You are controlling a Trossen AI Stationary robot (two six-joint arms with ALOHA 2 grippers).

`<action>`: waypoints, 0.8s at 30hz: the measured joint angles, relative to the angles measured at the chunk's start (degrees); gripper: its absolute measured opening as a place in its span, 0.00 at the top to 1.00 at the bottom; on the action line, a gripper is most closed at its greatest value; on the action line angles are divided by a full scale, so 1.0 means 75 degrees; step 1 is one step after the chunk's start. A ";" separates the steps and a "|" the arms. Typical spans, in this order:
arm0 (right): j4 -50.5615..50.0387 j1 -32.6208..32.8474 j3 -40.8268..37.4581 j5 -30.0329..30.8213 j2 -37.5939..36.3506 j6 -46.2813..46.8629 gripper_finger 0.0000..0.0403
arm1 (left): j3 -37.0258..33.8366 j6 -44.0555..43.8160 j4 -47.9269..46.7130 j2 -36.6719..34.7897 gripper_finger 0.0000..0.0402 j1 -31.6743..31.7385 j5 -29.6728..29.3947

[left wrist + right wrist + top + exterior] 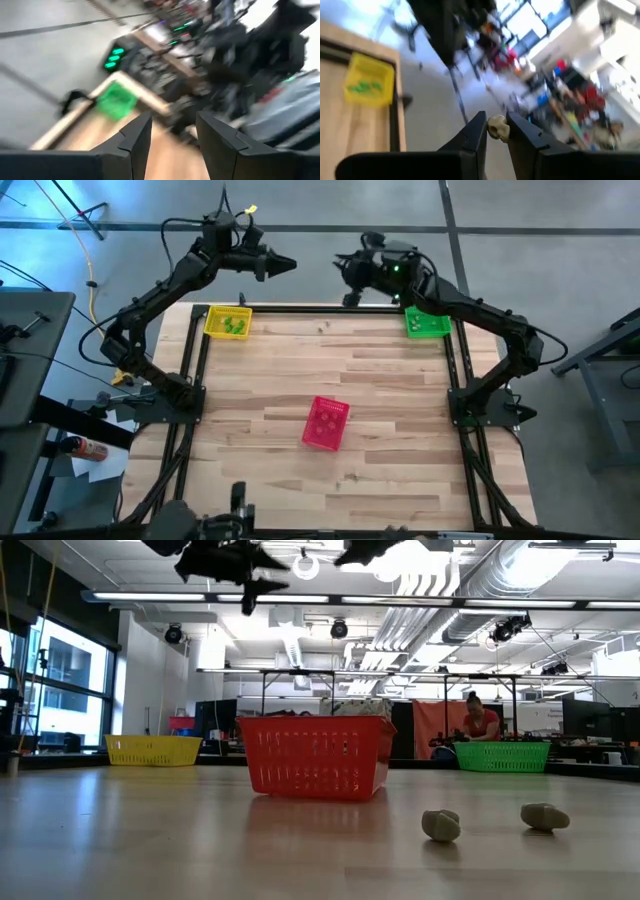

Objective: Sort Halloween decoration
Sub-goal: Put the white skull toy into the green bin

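Observation:
My right gripper point(496, 122) is shut on a small pale skull-like trinket point(497, 129). It hangs above the table's far edge point(345, 268) and points toward the left arm. My left gripper point(172, 135) faces it point(285, 265), open, with nothing between its fingers. A yellow basket point(228, 322) holding green trinkets point(236, 326) stands at the far left corner. A green basket point(427, 323) stands at the far right, and a pink basket point(326, 422) sits mid-table. Two pale trinkets point(441, 825) point(545, 817) lie on the tabletop, seen in the low view. My right gripper pinches the pale trinket by its two sides point(492, 127) between its fingertips point(479, 130). The fingers run about level, coming from the table's right side. The trinket is lifted clear, high above the tabletop.
The wooden tabletop point(330, 370) has a dark frame along its edges point(195, 360). Both arms reach over the far edge, above the floor. In the low view a person point(480, 725) sits in the room behind the green basket point(502, 756).

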 joint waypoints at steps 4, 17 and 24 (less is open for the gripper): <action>-0.1028 -0.0565 0.0003 0.0332 -0.0132 0.0417 0.85 | -0.0006 0.1461 -0.1395 0.0000 0.64 0.0126 -0.1025; -0.5734 -0.2708 -0.0009 0.1196 -0.0133 0.5584 0.85 | -0.0009 0.2276 -0.2186 0.0007 0.64 0.0045 -0.1316; -0.7937 -0.3599 -0.0015 0.1197 0.0200 0.7975 0.85 | -0.0009 0.2410 -0.2249 0.0009 0.64 0.0039 -0.1309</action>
